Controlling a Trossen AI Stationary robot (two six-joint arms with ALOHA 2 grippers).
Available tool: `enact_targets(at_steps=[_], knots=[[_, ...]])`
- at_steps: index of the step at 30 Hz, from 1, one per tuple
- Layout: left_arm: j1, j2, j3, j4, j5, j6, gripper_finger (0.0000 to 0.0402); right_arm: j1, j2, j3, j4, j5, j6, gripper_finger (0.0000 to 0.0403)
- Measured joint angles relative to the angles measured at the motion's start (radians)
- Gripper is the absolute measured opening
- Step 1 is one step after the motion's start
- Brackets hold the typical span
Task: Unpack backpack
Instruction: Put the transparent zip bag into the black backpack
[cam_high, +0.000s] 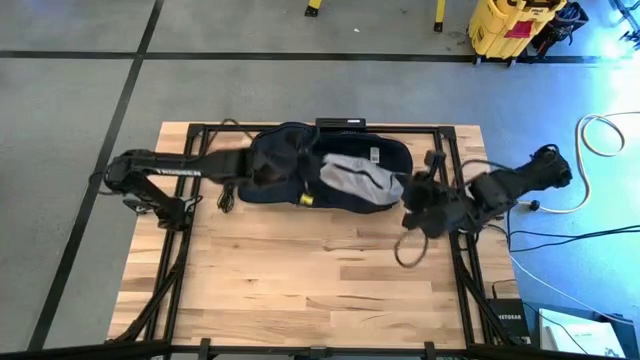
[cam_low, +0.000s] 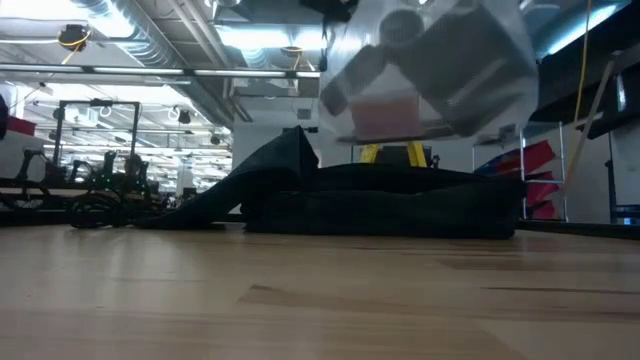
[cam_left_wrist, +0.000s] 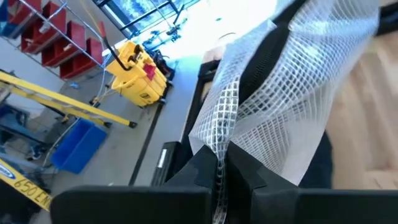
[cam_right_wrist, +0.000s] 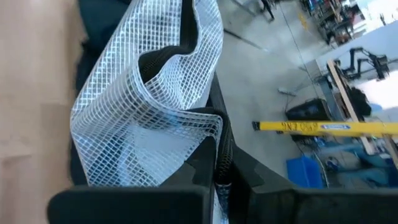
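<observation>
The dark backpack (cam_high: 290, 160) lies flat on the far middle of the wooden table (cam_high: 300, 290), a flap of it standing up (cam_low: 285, 150). Above it hangs a clear grid-mesh pouch (cam_high: 355, 178) with a black zipper, seen blurred in the low view (cam_low: 430, 70) with something pink inside. My left gripper (cam_left_wrist: 222, 165) is shut on the pouch's left end, its arm reaching in from the table's left. My right gripper (cam_right_wrist: 221, 155), at the backpack's right end (cam_high: 408, 192), is shut on the pouch's right end. My left gripper pinches bunched clear mesh at the pouch's edge between its two fingers. The mesh (cam_left_wrist: 280, 93) spreads away beyond the fingertips. The pouch is lifted clear of the backpack. My right gripper pinches the pouch's other end at the zipper strip (cam_right_wrist: 222, 134) between its two fingers. The mesh (cam_right_wrist: 149, 99) bulges in loose folds past the fingertips. The pouch hangs clear above the backpack.
A black box (cam_high: 342, 124) sits at the table's far edge behind the backpack. A cable loop (cam_high: 410, 250) hangs below the right arm. The near half of the table is bare wood. A yellow cart (cam_high: 510, 25) and cables (cam_high: 600, 135) are on the floor.
</observation>
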Motion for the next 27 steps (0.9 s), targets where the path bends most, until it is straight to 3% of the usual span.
enact_targets(at_steps=[13, 22, 27], knots=[[0.173, 0.001, -0.052, 0.148, 0.183, 0.037, 0.0000, -0.394, 0.001, -0.009, 0.303, -0.262, -0.357, 0.0000], [0.216, 0.009, -0.137, 0.213, 0.225, 0.038, 0.0000, -0.564, -0.008, -0.235, 0.575, -0.408, -0.481, 0.0000], [0.260, 0.009, -0.209, 0.268, 0.248, 0.042, 0.0000, -0.677, -0.008, -0.289, 0.652, -0.513, -0.515, 0.0000]])
